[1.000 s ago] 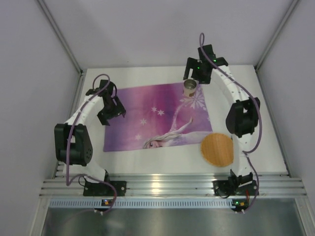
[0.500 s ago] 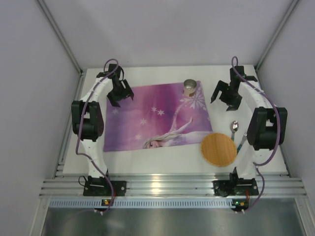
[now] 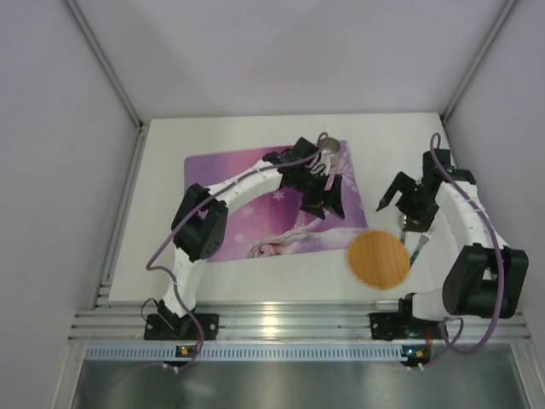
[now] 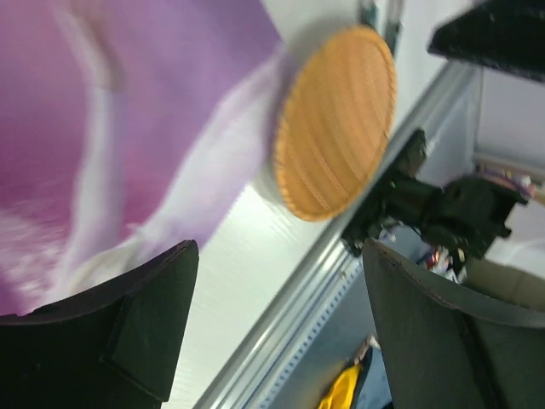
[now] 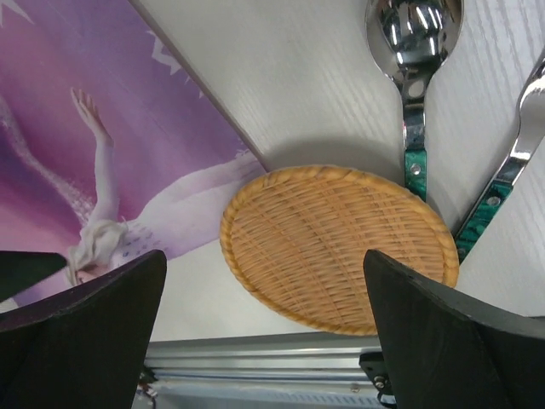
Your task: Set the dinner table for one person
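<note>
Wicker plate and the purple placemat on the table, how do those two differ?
The wicker plate is round; the placemat is rectangular. The wicker plate is plain woven tan, while the placemat is printed purple with a figure and snowflakes. The wicker plate is far smaller than the placemat. Both lie flat on the white table.

3 pale grey walls, silver corner rails

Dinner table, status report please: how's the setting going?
Left gripper and right gripper open, empty. Dinner table partly set: wicker plate at placemat corner, spoon and fork beside it. Nothing blocking.
</note>
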`<state>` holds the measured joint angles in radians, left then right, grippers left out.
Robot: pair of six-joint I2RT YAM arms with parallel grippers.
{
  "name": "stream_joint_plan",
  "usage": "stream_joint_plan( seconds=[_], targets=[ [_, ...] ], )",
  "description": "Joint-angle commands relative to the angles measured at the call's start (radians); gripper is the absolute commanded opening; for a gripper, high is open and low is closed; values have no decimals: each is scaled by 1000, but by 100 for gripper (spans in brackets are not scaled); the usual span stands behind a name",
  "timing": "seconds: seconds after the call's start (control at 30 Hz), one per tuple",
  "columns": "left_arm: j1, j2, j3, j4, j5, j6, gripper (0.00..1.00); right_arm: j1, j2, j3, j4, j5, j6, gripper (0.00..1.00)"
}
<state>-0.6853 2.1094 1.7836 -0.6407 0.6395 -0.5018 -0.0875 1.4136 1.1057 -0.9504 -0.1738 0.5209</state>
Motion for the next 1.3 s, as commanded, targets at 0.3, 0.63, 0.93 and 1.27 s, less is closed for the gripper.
stream_joint_plan(
  seconds=[0.3,0.63,0.93,1.27],
  targets=[
    [-114,135,-16,96,265,-1,80,-147,-156,-69,-94,-67,-41,100],
    [-189,193,-66,187,295,-70,77,-150,-153,-76,-91,-93,-44,100],
    [-223,256,-64,312,249,-185,74,-133,-143,-86,-88,-99,-51,100],
    [-226,293,-41,311,63,-258,51,-110,-156,-95,-91,-73,-65,100]
  ],
)
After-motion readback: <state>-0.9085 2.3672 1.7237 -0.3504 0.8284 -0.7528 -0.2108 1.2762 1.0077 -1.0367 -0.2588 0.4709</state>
